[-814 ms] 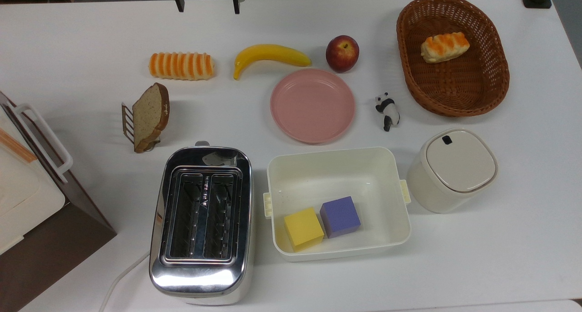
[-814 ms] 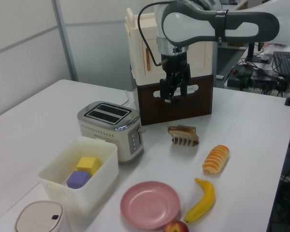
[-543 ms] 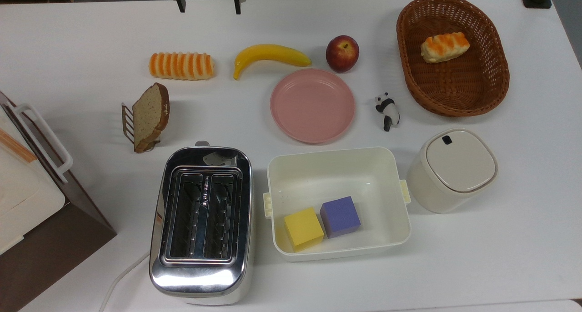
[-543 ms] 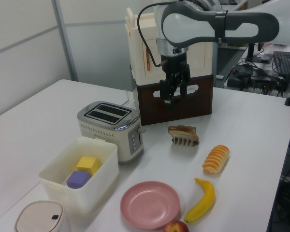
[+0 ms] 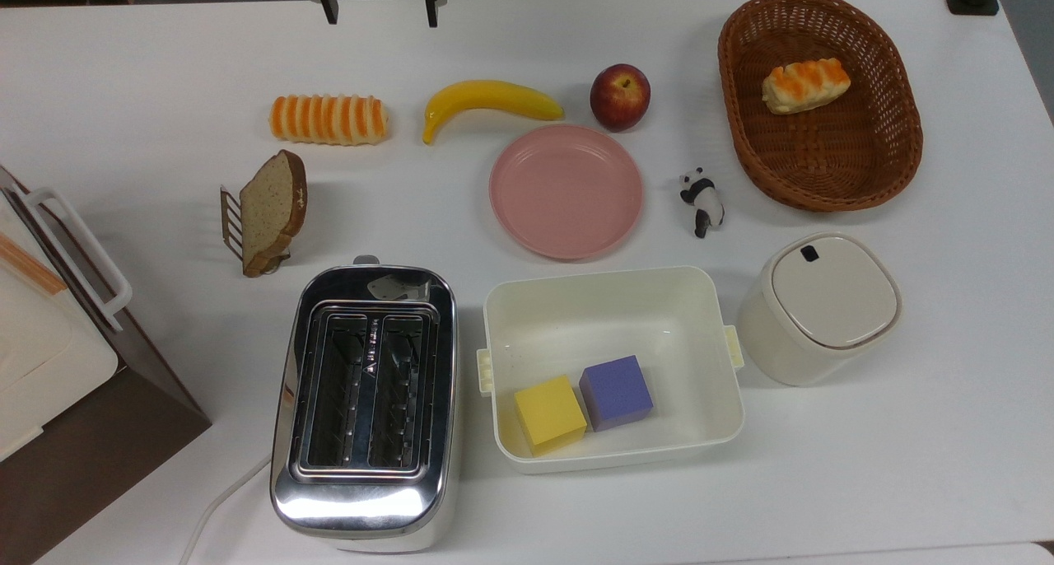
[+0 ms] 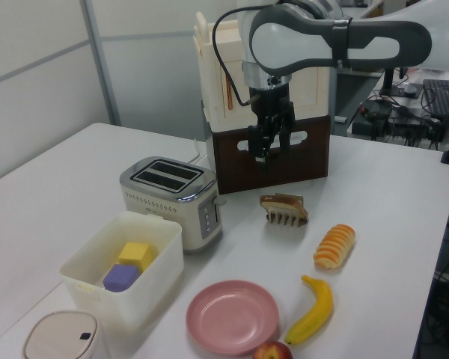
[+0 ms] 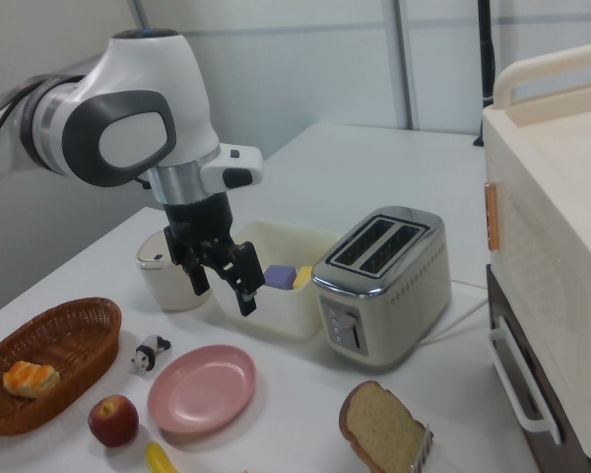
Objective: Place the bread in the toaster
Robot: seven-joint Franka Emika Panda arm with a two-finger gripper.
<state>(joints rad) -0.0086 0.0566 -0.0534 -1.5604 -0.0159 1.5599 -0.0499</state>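
Left view: gripper [image 6: 271,146] hangs high above the table, fingers spread, holding nothing. Bread [image 5: 272,207] leans upright in a small wire rack [image 5: 231,221], just beyond the toaster [image 5: 365,404]. Likely light, soft, crumbly; pinch gently across the faces near the rounded top

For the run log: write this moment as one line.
stage: before pickup | pincer: open, holding nothing, up off the table | bread: leaning in wire rack | toaster: both slots unfilled
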